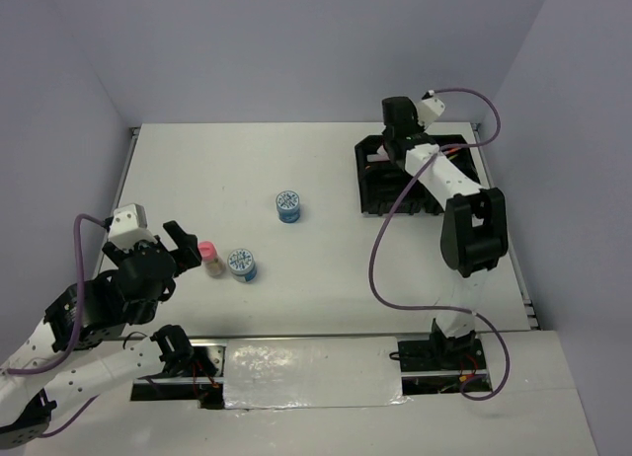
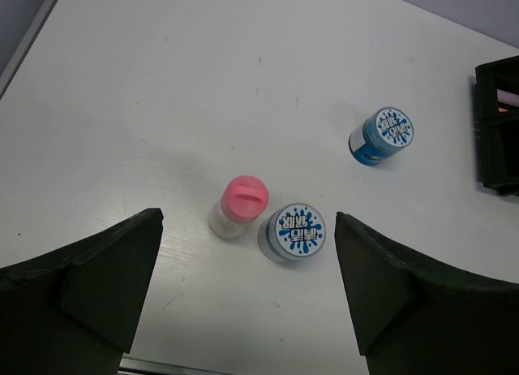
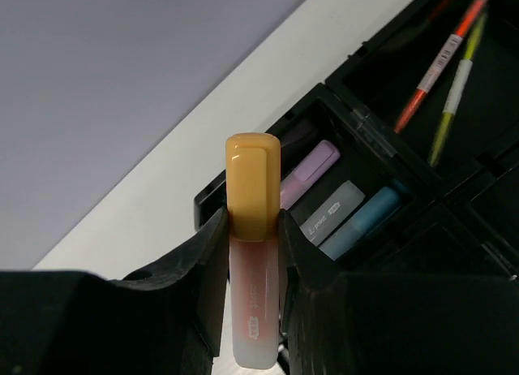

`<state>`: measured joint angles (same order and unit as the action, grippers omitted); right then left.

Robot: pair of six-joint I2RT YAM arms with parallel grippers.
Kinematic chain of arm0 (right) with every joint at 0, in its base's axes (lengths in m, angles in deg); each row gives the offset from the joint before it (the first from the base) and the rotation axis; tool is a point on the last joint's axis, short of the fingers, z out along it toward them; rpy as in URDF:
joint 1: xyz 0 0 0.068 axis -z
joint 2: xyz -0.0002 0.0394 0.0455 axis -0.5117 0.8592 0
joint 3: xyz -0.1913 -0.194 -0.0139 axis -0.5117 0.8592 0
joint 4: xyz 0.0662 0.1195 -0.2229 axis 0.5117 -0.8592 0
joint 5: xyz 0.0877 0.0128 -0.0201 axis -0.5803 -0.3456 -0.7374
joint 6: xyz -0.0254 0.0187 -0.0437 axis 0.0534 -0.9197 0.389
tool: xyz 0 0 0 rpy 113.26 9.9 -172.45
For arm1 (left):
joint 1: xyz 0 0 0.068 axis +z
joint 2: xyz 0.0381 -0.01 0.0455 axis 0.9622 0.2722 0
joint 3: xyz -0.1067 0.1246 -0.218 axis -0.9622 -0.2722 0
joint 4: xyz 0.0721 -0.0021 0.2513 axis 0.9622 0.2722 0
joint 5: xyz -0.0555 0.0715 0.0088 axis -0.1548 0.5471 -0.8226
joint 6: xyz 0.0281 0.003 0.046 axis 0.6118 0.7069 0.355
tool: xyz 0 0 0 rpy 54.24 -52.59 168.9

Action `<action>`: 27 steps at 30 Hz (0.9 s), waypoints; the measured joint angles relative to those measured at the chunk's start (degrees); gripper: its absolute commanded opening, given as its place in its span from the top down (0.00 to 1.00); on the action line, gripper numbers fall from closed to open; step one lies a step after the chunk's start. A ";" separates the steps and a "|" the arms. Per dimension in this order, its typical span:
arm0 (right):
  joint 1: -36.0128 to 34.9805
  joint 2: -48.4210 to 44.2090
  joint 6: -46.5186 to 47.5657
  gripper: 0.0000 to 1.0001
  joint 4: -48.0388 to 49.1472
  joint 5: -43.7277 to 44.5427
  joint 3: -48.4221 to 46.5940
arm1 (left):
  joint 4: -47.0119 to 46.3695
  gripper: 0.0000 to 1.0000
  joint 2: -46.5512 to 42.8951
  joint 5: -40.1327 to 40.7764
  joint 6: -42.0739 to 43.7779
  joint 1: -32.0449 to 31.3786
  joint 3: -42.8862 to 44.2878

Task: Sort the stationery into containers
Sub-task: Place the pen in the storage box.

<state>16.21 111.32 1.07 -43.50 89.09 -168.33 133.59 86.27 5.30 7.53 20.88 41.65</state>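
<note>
My right gripper (image 3: 255,229) is shut on an orange-capped marker (image 3: 253,188) and holds it over the black divided tray (image 1: 373,191) at the far right. In the right wrist view a purple marker (image 3: 308,170) and a light blue marker (image 3: 357,221) lie in one compartment, and thin pens (image 3: 434,62) lie in another. My left gripper (image 2: 247,269) is open just near of the pink-capped bottle (image 2: 238,206) and a blue tub (image 2: 293,231) beside it. A second blue tub (image 2: 381,135) stands farther off, mid-table (image 1: 287,205).
The tray's edge (image 2: 496,123) shows at the right of the left wrist view. Grey walls close the table at the back and sides. A purple cable (image 1: 380,249) hangs from the right arm.
</note>
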 measured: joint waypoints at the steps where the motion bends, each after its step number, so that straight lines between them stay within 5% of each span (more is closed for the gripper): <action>1: 0.31 1.33 -1.64 1.00 -1.62 1.16 -1.01 | 0.00 0.01 0.00 0.00 0.00 0.00 0.00; 7: 1.36 8.13 -7.98 0.98 -6.16 4.59 -6.84 | 0.02 0.01 0.04 0.02 -0.02 0.00 0.00; 11: 2.36 11.65 -10.14 0.84 -8.07 4.37 -9.68 | 0.04 0.01 0.04 0.04 -0.02 0.00 0.00; 19: 3.58 12.81 -10.40 0.17 -7.21 3.17 -8.57 | 0.02 0.01 0.04 0.02 -0.02 0.00 0.00; 20: 3.58 12.59 -10.25 0.01 -6.80 2.78 -7.91 | 0.02 0.01 0.04 0.02 0.00 0.00 0.00; 27: 3.17 11.52 -4.17 0.00 -4.48 -2.49 -6.40 | 0.02 0.01 0.04 0.02 0.00 0.00 0.00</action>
<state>19.38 122.84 -3.10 -47.98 86.60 -174.74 133.61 86.31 5.32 7.53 20.88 41.65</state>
